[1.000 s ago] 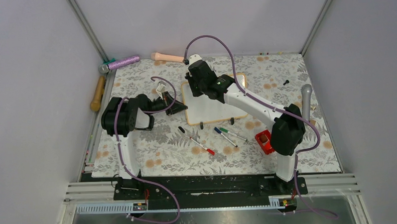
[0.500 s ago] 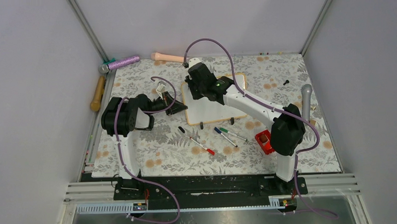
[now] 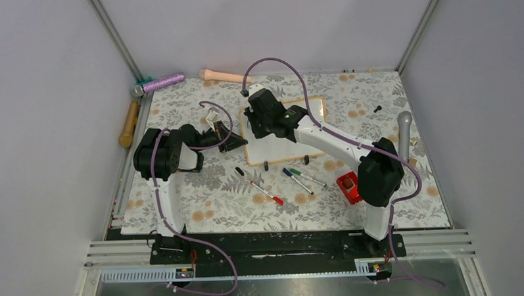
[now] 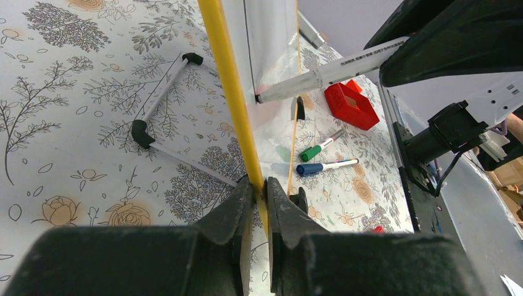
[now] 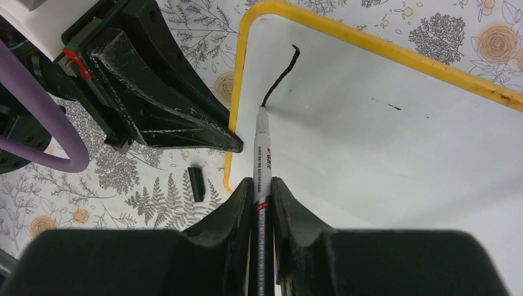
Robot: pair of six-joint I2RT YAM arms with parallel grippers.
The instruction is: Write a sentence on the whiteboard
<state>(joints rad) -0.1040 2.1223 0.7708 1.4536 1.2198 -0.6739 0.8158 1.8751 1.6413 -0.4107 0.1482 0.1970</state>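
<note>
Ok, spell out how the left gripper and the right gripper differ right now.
The left gripper pinches the frame edge of the whiteboard; the right gripper clamps a white marker. The left gripper sits at the board's side, in line with its frame; the right gripper stands over the board's face, with the marker tip at the end of a black stroke. Shared: both have black fingers and are shut on something.

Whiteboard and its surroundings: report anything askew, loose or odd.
The whiteboard sits askew, its left frame pinched by the left end effector. A small black cap lies loose on the cloth beside its near-left corner. Nothing looks spilled or damaged.
</note>
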